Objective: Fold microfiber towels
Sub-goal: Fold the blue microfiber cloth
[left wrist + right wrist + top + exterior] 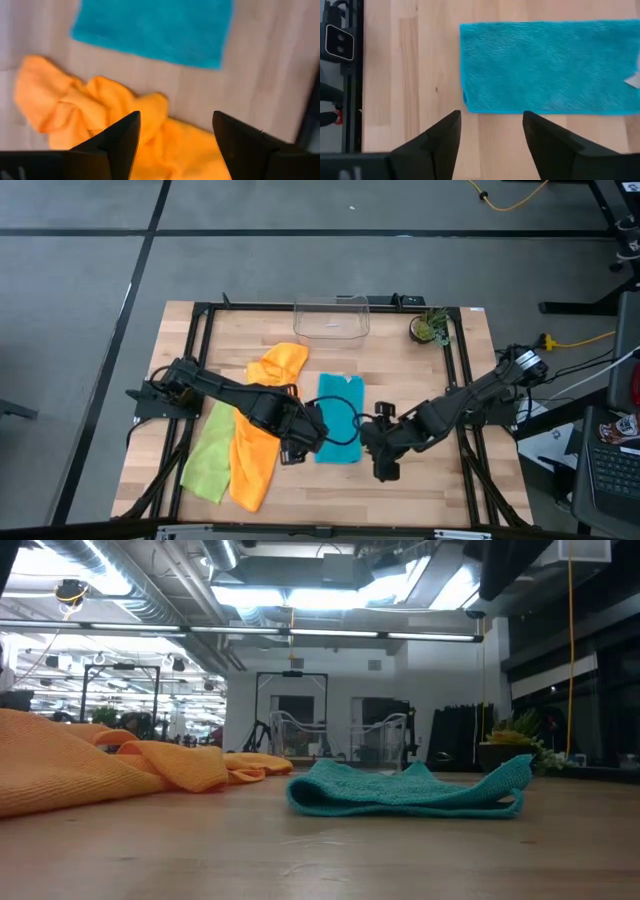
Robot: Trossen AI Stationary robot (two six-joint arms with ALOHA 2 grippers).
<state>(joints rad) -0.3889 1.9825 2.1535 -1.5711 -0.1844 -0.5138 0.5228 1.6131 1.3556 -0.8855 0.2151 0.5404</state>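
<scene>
Your teal towel (339, 419) lies folded flat in the middle of the tabletop (420, 370), a neat rectangle with both arms reaching in from either side of it. The left gripper (300, 448) hovers at the towel's near left corner, above the orange cloth; in its wrist view you see its fingers (120, 140) spread apart with nothing between them. The right gripper (387, 468) sits just off the towel's near right corner, over bare wood, its fingers (442, 137) likewise spread and holding nothing.

To the left of the teal towel you have an orange towel (254, 460) running long toward the near edge, and a crumpled orange towel (279, 364) bunched up farther back; where one ends and the other begins looks unclear from above. The lime green towel (207, 457) lies unfolded beside the long orange one, on its outer side. A clear plastic bin (331, 318) stands at the far edge, with a small potted plant (429, 328) near the far right corner.
</scene>
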